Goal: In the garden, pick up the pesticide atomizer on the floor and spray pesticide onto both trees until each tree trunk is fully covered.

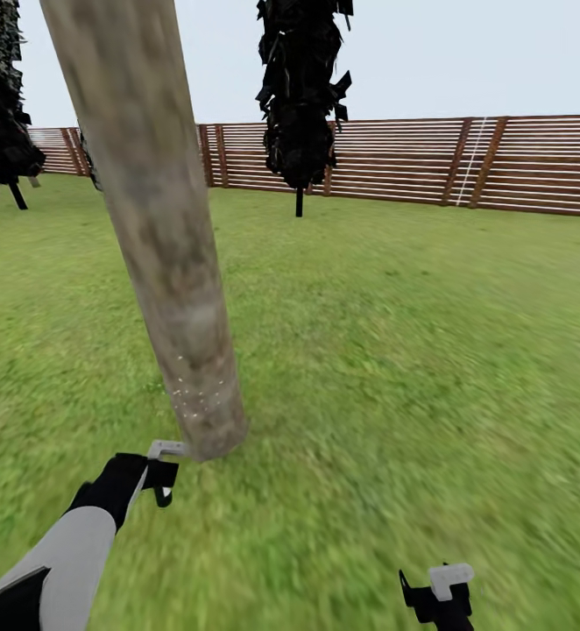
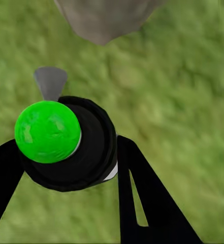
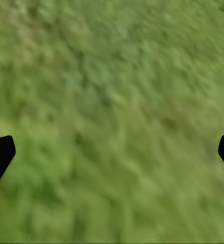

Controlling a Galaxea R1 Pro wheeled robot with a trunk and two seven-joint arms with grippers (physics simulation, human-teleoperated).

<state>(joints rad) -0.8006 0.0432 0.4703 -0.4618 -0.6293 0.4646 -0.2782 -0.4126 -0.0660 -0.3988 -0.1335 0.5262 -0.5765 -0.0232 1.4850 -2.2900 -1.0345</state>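
A thick, pale grey-brown mottled tree trunk (image 1: 163, 245) rises from the lawn just ahead, leaning in the head view; its crown is out of view. Small white specks dot its lowest part (image 1: 195, 396). My left gripper (image 1: 154, 478) sits low beside the trunk's base, shut on the pesticide atomizer (image 2: 71, 145), a dark round bottle with a bright green top and a grey nozzle (image 2: 50, 82). The nozzle points at the trunk's base (image 2: 104, 18). Over the grass at the lower right, my right gripper (image 1: 439, 596) is open with nothing between its fingertips (image 3: 1, 155).
Green lawn (image 1: 395, 350) spreads all around. A brown slatted wooden fence (image 1: 413, 162) bounds it at the back. A dark narrow tree (image 1: 300, 96) stands before the fence and another (image 1: 1, 105) at the far left.
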